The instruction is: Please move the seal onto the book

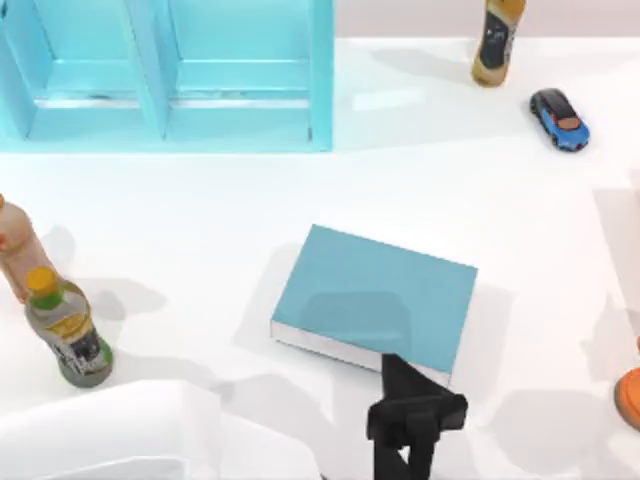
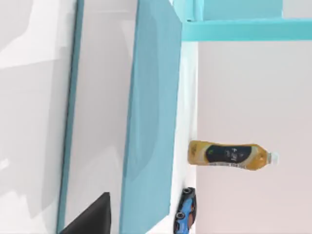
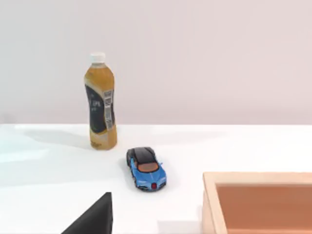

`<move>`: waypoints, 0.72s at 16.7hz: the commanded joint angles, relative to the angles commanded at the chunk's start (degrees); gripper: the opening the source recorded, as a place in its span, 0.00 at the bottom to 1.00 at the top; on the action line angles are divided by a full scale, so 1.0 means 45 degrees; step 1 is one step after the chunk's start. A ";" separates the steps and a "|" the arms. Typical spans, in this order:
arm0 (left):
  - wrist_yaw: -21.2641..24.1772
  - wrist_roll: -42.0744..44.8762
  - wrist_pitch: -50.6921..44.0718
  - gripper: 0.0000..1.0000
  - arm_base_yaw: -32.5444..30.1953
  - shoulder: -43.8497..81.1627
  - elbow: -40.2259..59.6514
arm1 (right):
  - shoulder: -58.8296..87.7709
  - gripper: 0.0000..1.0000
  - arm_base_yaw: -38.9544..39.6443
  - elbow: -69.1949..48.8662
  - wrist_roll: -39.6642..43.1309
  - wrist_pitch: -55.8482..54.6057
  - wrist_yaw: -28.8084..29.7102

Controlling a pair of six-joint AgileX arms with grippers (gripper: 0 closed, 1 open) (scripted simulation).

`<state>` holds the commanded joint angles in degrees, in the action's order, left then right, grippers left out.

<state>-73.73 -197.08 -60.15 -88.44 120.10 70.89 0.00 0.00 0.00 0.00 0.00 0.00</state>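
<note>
Teal cover, white page edges: the book (image 1: 375, 300) lies flat near the middle of the table (image 1: 200, 220), turned a little askew, and its top is bare apart from a soft shadow. Nothing stands on it, so the placing is not yet done.

At the book's near edge, the left gripper (image 1: 410, 400) hangs, a dark shape overlapping the lower corner of the cover from above. Its wrist camera looks along the cover towards a yellow-brown bottle (image 2: 226, 156) and a blue toy car (image 2: 184, 210) beyond. Whether it is clenched on anything or released I cannot tell from where I stand. The seal itself I cannot place with any confidence; my guess is that it is carried under that dark gripper, hidden by it.

If so, the fetching would be behind us, and what is left is bringing the seal over the cover, setting it down upright and letting go.

Over on the table's right side the right gripper (image 3: 92, 219) looks parked, facing the same bottle and car, with a wooden box (image 3: 258, 200) close by. Two more bottles (image 1: 65, 330) stand at the left edge, and a light-blue shelf unit (image 1: 165, 75) at the back.
</note>
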 joint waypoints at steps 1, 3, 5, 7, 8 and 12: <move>-0.0014 -0.0181 -0.0192 1.00 -0.0060 -0.0003 0.0019 | 0.0000 1.00 0.0000 0.0000 0.0000 0.0000 0.0000; -0.0019 -0.0239 -0.0254 1.00 -0.0079 -0.0004 0.0024 | 0.0000 1.00 0.0000 0.0000 0.0000 0.0000 0.0000; -0.0019 -0.0239 -0.0254 1.00 -0.0079 -0.0004 0.0024 | 0.0000 1.00 0.0000 0.0000 0.0000 0.0000 0.0000; -0.0005 -0.0222 -0.0237 1.00 -0.0010 -0.0008 0.0005 | 0.0000 1.00 0.0000 0.0000 0.0000 0.0000 0.0000; 0.0055 -0.0111 -0.0228 1.00 0.0025 -0.0078 -0.0039 | 0.0000 1.00 0.0000 0.0000 0.0000 0.0000 0.0000; 0.1044 0.1639 0.0010 1.00 0.0561 -0.1253 -0.0693 | 0.0000 1.00 0.0000 0.0000 0.0000 0.0000 0.0000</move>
<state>-69.03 -189.70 -60.11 -85.92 114.46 67.77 0.00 0.00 0.00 0.00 0.00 0.00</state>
